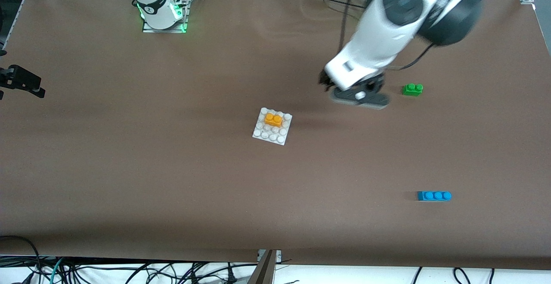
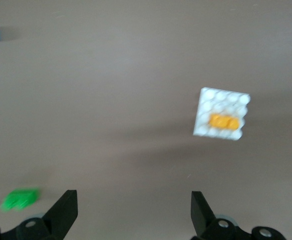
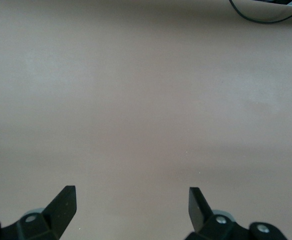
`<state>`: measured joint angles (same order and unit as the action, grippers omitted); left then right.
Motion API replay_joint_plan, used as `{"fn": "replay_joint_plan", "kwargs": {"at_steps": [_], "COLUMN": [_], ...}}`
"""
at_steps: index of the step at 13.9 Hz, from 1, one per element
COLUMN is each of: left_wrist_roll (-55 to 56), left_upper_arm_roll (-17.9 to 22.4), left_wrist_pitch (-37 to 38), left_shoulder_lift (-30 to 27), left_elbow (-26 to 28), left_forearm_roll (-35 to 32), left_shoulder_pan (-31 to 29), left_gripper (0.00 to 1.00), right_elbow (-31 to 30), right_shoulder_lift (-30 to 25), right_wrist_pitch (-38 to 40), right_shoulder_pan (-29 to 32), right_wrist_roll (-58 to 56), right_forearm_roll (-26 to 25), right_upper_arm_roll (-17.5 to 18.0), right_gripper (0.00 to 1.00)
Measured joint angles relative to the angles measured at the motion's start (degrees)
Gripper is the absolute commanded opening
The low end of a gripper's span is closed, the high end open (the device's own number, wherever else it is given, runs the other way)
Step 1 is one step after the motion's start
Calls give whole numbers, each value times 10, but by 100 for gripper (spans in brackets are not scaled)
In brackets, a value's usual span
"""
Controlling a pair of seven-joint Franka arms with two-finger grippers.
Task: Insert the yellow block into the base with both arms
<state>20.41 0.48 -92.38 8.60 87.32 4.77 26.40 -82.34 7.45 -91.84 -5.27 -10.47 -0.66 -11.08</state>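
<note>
The yellow block [image 1: 273, 119] sits on the studs of the white base [image 1: 269, 135] in the middle of the table, along the base's edge farther from the front camera. The left wrist view also shows the yellow block [image 2: 223, 121] on the base [image 2: 225, 97]. My left gripper [image 1: 326, 81] hangs open and empty over bare table between the base and the green brick. In its own view the left gripper [image 2: 134, 200] has its fingers wide apart. My right gripper [image 3: 132, 197] is open over bare table with nothing between its fingers; the front view shows it at its far left edge.
A green two-stud brick [image 1: 412, 89] lies toward the left arm's end of the table, and the left wrist view catches this green brick [image 2: 20, 198] too. A blue three-stud brick [image 1: 434, 196] lies nearer the front camera. The right arm's base [image 1: 162, 10] stands at the table's back edge.
</note>
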Motion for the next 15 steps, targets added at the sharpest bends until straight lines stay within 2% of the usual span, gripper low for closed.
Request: {"fn": "replay_joint_plan", "kwargs": {"at_steps": [4,6,8,15], "left_wrist_roll": [-82,-124,-145,-143], "left_upper_arm_roll": [10,52,81,83], "left_wrist_pitch": [25,25,22,14], "left_shoulder_lift": [-147,-184,-191,-184], "left_elbow": [116,149,160,163], "left_forearm_roll": [-53,-65,-65,-61], "left_shoulder_pan": [-102,-115,-121,-140], "left_gripper": [100,100,100,100], "right_elbow": [0,0,0,0], "right_shoulder_lift": [0,0,0,2], "right_wrist_pitch": [0,0,0,0], "right_shoulder_pan": [0,0,0,0], "right_wrist_roll": [0,0,0,0], "right_forearm_roll": [0,0,0,0], "right_upper_arm_roll": [0,0,0,0], "right_gripper": [99,99,99,100]}}
